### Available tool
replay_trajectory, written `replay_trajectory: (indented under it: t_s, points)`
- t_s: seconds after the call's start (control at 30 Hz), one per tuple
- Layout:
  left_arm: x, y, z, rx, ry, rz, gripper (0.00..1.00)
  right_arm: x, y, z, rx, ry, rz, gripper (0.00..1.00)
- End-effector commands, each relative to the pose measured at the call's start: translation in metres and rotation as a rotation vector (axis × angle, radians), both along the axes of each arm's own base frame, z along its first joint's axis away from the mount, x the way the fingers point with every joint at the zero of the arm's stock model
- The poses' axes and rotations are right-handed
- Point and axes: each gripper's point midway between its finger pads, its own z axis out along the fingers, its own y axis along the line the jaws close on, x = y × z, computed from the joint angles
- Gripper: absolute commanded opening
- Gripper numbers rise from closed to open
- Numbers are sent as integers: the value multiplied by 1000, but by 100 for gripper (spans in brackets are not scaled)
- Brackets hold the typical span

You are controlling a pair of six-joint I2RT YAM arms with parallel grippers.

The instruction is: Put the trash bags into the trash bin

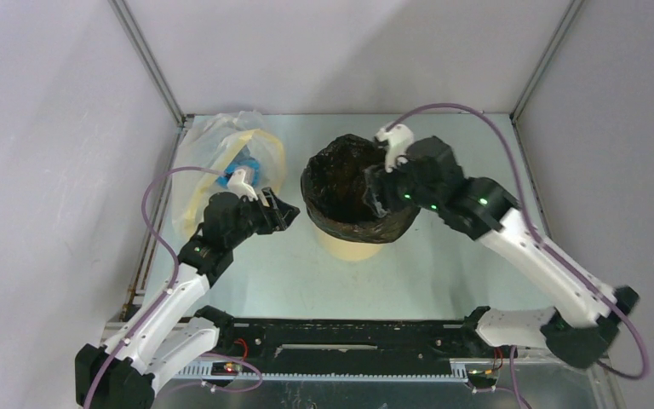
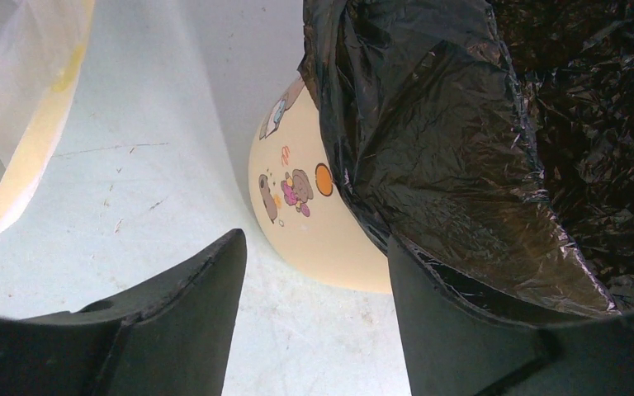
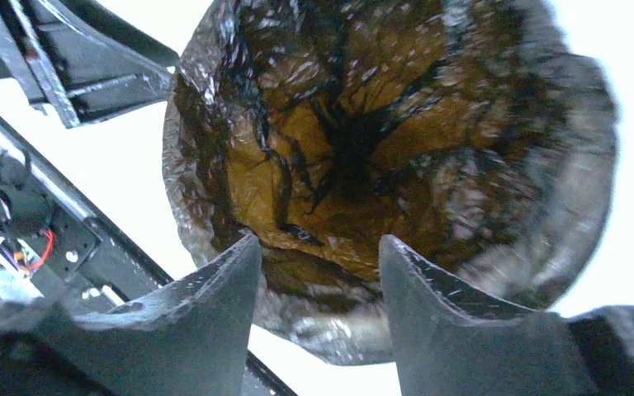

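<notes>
The black trash bag (image 1: 341,175) lines the cream trash bin (image 1: 353,247) at the table's middle, its mouth open and its edge folded down over the rim. Only the bin's lower wall shows below the film, with small cartoon stickers in the left wrist view (image 2: 314,223). My left gripper (image 1: 283,215) is open and empty, raised beside the bin's left side, apart from the bag (image 2: 462,148). My right gripper (image 1: 381,183) is open and empty, above the bin's right rim, looking into the lined inside (image 3: 363,157).
A clear translucent bag (image 1: 221,166) with a pale-yellow band and a blue lump lies at the back left, behind my left arm; it also shows in the left wrist view (image 2: 25,107). Grey walls close in the table on three sides.
</notes>
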Motion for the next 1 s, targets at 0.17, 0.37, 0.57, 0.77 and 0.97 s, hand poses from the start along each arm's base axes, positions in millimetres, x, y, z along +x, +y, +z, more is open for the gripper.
replay_trajectory:
  t_s: [0.17, 0.37, 0.57, 0.77, 0.97]
  points:
    - [-3, -3, 8, -21, -31, -15, 69, 18, -88, 36, 225, -129, -346, 48]
    - [0, -9, 4, -41, -16, -31, 69, 36, -121, -2, 298, -35, -497, 30]
    - [5, -12, 5, -43, -19, -38, 69, 46, -121, -39, 317, 44, -509, 29]
    - [10, -16, 0, -46, -6, -47, 69, 49, -96, -68, 333, 147, -411, 29]
    - [18, -22, -4, -51, -4, -59, 69, 54, -72, -100, 334, 240, -356, 30]
